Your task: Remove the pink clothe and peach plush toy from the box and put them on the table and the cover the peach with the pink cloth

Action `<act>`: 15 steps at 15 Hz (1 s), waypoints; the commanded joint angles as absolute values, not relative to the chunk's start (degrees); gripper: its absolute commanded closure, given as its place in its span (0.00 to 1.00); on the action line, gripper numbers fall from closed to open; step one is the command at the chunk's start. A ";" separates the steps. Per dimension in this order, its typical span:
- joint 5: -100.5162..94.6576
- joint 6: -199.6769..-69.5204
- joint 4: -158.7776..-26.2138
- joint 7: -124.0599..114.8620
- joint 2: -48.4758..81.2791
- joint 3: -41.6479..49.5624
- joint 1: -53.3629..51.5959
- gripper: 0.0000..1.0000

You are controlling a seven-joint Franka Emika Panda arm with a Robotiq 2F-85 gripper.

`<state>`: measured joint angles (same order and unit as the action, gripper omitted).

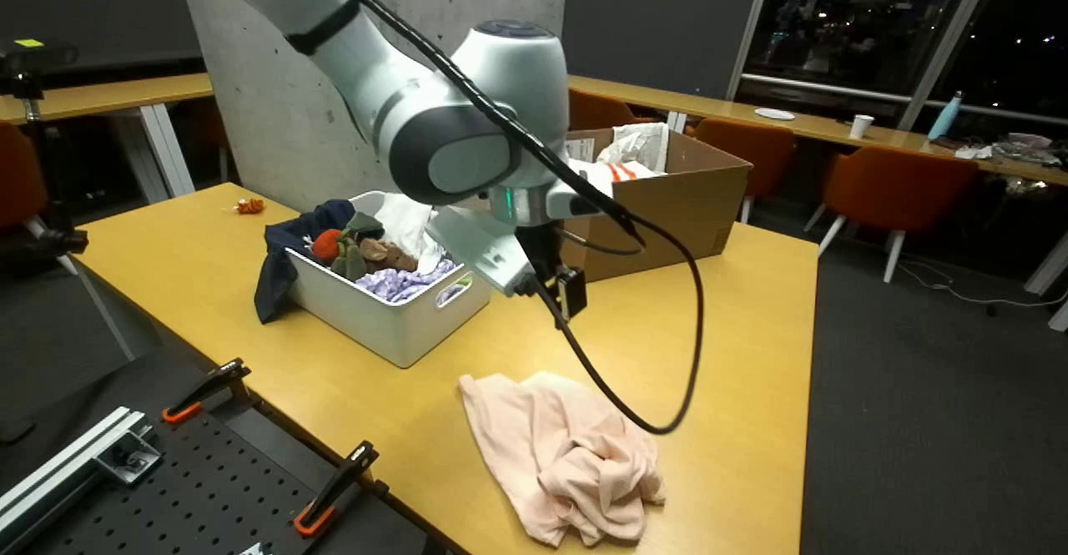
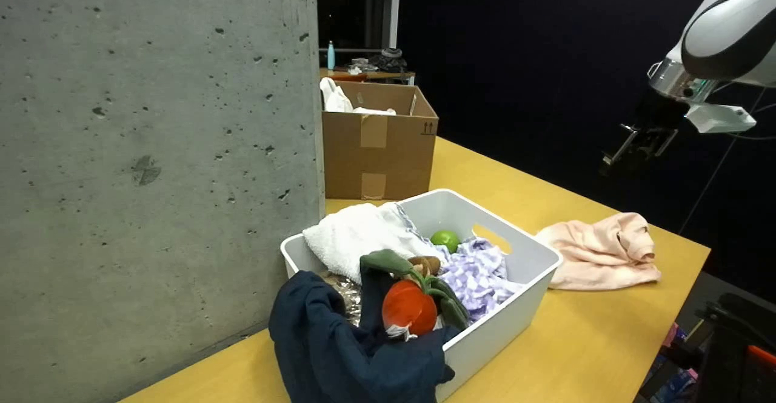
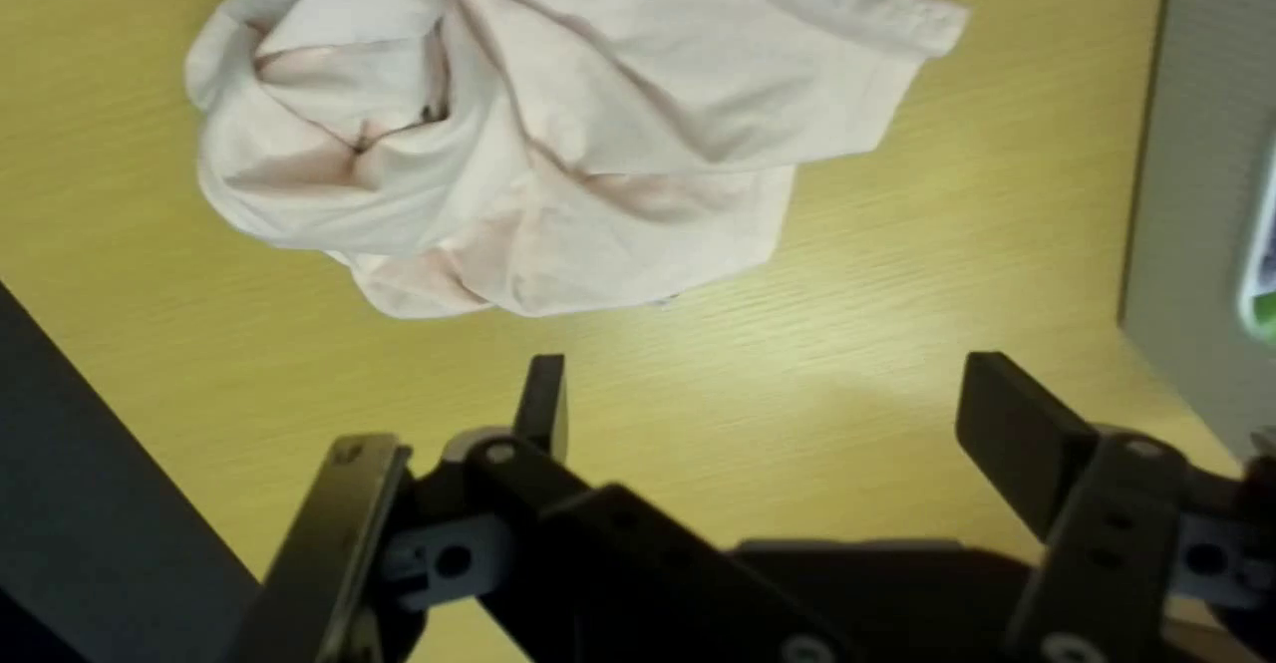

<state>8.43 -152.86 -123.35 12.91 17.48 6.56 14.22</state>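
Observation:
The pink cloth (image 1: 576, 455) lies crumpled on the table (image 1: 734, 371), between the box and the table's edge. In the wrist view the same cloth (image 3: 558, 125) spreads beyond my fingertips, not touching them. My gripper (image 3: 764, 374) is raised above the table with its jaws wide apart and only tabletop visible between them. Inside the box (image 2: 503, 342), the peach plush toy (image 2: 409, 307) rests at the end draped by a dark navy cloth, its green leaves on top. That toy (image 1: 326, 244) also shows in an exterior view.
The navy cloth (image 2: 351, 354) hangs over the box's end. A white towel (image 2: 370, 236), a purple checked cloth (image 2: 476, 273) and a green lime-like item (image 2: 445, 240) share the box. A cardboard box (image 1: 667, 213) stands behind, beside a concrete pillar (image 2: 157, 148). Clamps (image 1: 338, 488) line the black bench.

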 commanded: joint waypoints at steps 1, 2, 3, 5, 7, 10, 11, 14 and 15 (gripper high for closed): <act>5.04 -152.70 -132.37 6.70 7.69 5.38 8.51 0.00; 4.36 -152.60 -134.32 4.89 5.66 4.73 6.79 0.00; 4.28 -152.20 -135.95 3.47 3.96 3.66 5.21 0.00; 4.50 -152.54 -137.01 1.11 3.30 1.41 2.21 0.00; 4.69 -153.35 -136.34 -0.63 4.59 -1.05 -0.64 0.00; 4.92 -153.14 -132.46 -2.88 8.44 -4.42 -4.42 0.00; 4.76 -152.78 -131.41 -3.47 9.43 -5.21 -5.36 0.00; 3.66 -153.31 -127.50 -5.79 14.75 -6.91 -8.22 0.00; 3.09 -153.19 -126.06 -6.12 16.60 -6.99 -8.84 0.00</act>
